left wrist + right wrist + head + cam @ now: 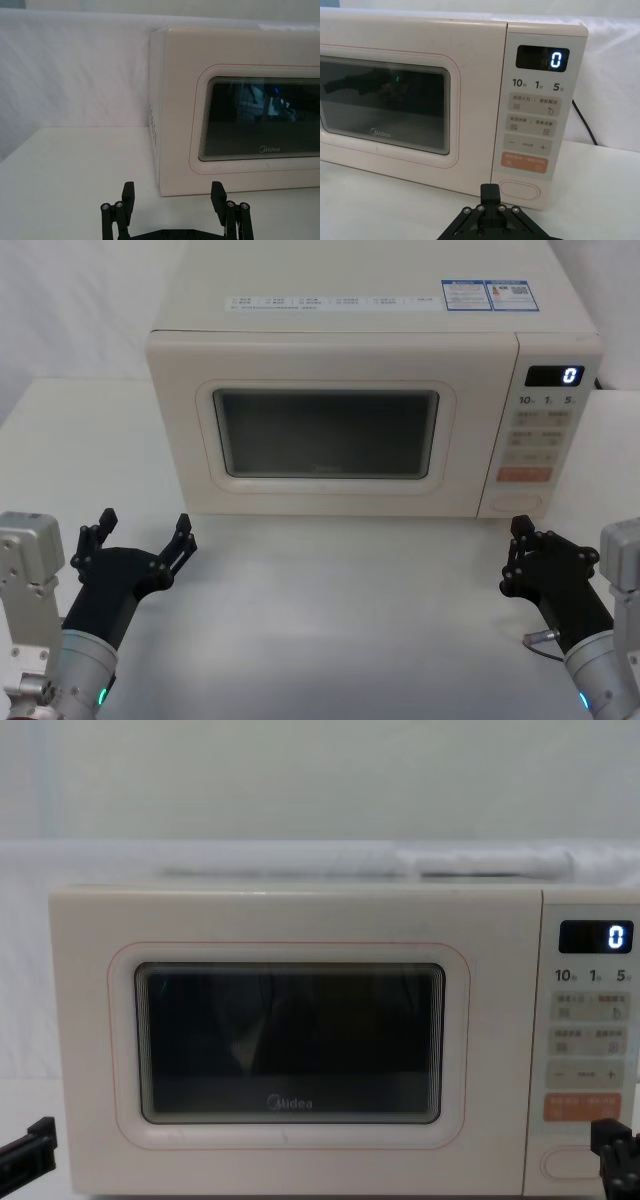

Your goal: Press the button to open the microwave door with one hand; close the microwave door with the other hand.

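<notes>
A cream microwave stands at the back of the table with its door (325,430) shut flat; the door (290,1040) has a dark window and a grey Midea logo. The wide cream button (520,502) sits at the bottom of the keypad strip, under the orange key. My right gripper (521,529) is shut, empty, its tip just in front of the button (520,190) with a small gap. My left gripper (145,530) hovers open and empty over the table, before the door's left end (260,120), well short of it.
The display (556,375) reads 0. A black power cable (582,122) runs down behind the microwave's right side. Bare white table (340,620) lies between the two arms, and a white backdrop closes the rear.
</notes>
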Robot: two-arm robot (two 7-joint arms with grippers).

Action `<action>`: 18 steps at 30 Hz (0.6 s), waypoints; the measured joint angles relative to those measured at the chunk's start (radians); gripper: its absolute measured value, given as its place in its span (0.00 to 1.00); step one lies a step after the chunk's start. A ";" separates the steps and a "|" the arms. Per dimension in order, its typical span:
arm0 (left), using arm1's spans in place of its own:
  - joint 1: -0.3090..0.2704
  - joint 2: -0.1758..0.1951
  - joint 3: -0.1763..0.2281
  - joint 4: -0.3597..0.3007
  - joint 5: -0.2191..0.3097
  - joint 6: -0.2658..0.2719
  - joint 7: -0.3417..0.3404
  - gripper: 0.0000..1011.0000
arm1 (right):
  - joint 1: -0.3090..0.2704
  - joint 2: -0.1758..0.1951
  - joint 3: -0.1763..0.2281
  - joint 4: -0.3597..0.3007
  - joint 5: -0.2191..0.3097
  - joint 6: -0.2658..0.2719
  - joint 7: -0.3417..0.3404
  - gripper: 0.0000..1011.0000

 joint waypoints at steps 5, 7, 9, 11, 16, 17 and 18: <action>0.000 0.000 0.000 0.000 0.000 0.000 0.000 0.99 | 0.000 0.000 0.000 0.000 0.000 0.000 0.000 0.00; 0.000 0.000 0.000 0.000 0.000 0.000 0.000 0.99 | 0.000 0.000 0.000 0.000 0.000 0.000 0.000 0.00; 0.000 0.000 0.000 0.000 0.000 0.000 0.000 0.99 | 0.000 0.000 0.000 0.000 0.000 0.000 0.000 0.00; 0.000 0.000 0.000 0.000 0.000 0.000 0.000 0.99 | 0.000 0.000 0.000 0.000 0.000 0.000 0.000 0.00; 0.000 0.000 0.000 0.000 0.000 0.000 0.000 0.99 | 0.000 0.000 0.000 0.000 0.000 0.000 0.000 0.00; 0.000 0.000 0.000 0.000 0.000 0.000 0.000 0.99 | 0.000 -0.001 0.001 0.000 0.000 0.000 0.002 0.00; 0.000 0.000 0.000 0.000 0.000 0.000 0.000 0.99 | 0.000 -0.002 0.002 0.000 -0.001 0.001 0.006 0.00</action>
